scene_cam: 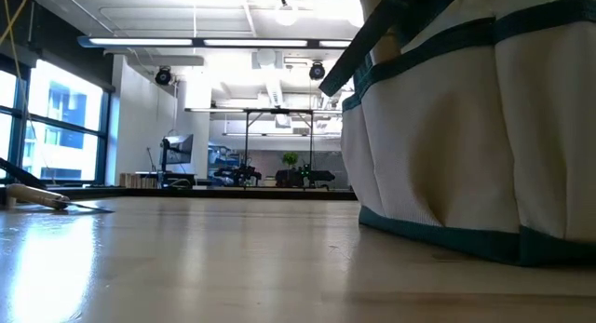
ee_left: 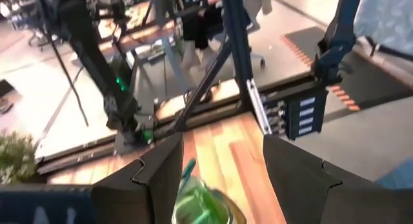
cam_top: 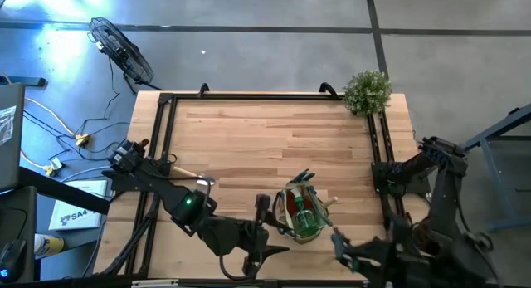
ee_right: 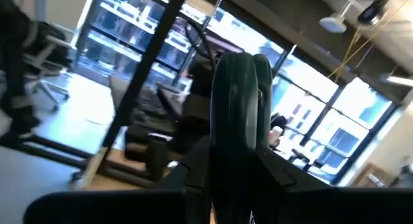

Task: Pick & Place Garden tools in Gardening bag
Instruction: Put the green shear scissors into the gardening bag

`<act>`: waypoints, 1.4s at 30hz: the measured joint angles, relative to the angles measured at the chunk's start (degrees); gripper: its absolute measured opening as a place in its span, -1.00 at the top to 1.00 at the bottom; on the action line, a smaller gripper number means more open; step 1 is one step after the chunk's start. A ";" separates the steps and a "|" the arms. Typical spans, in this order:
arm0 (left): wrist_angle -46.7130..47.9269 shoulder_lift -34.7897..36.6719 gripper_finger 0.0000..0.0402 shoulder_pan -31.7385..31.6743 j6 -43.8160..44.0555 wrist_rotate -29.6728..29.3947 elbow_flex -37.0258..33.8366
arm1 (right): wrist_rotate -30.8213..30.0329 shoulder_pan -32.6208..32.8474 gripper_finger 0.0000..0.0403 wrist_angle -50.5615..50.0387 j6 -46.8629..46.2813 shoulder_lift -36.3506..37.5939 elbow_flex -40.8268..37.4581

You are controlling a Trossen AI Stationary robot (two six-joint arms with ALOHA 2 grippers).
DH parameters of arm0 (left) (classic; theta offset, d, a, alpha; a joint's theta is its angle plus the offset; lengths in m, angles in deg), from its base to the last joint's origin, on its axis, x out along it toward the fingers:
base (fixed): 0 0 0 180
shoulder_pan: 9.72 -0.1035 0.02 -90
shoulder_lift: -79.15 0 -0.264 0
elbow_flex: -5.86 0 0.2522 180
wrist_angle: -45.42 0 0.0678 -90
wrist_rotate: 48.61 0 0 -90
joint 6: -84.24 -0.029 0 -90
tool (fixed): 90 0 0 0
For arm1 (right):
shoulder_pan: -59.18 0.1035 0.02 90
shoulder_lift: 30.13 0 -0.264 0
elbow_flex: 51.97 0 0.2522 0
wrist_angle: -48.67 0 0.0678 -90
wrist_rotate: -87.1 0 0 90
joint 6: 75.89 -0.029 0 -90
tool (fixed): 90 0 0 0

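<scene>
The beige gardening bag (cam_top: 292, 195) with dark green trim stands near the table's front edge and fills the right of the low view (scene_cam: 466, 127). Green shears (cam_top: 303, 178) and a green spray bottle (cam_top: 306, 222) stick out of it. My left gripper (cam_top: 280, 226) hangs open at the bag's left side; the spray bottle (ee_left: 197, 208) shows below and between its fingers, untouched. My right gripper (cam_top: 336, 238), right of the bag at the front edge, is shut on dark green pruning shears (ee_right: 239, 121). A wooden-handled trowel (cam_top: 195, 178) lies flat on the table at the left (scene_cam: 42, 197). My right gripper pinches the dark green pruning shears between its two fingers, low on the two handles (ee_right: 235, 162) that lie side by side. The handles stick out past the fingertips. The fingers point about level and the shears are lifted clear of the table.
A bushy green plant (cam_top: 367, 90) stands at the far right corner. Black rails (cam_top: 162, 147) run along the table's left, right and far sides. Bare wood (cam_top: 265, 139) stretches across the middle and far part of the table.
</scene>
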 joint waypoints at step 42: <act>24.24 0.00 -0.04 -0.04 14.09 4.36 0.00 | 10.95 -2.74 0.74 -20.52 -78.92 7.51 -30.63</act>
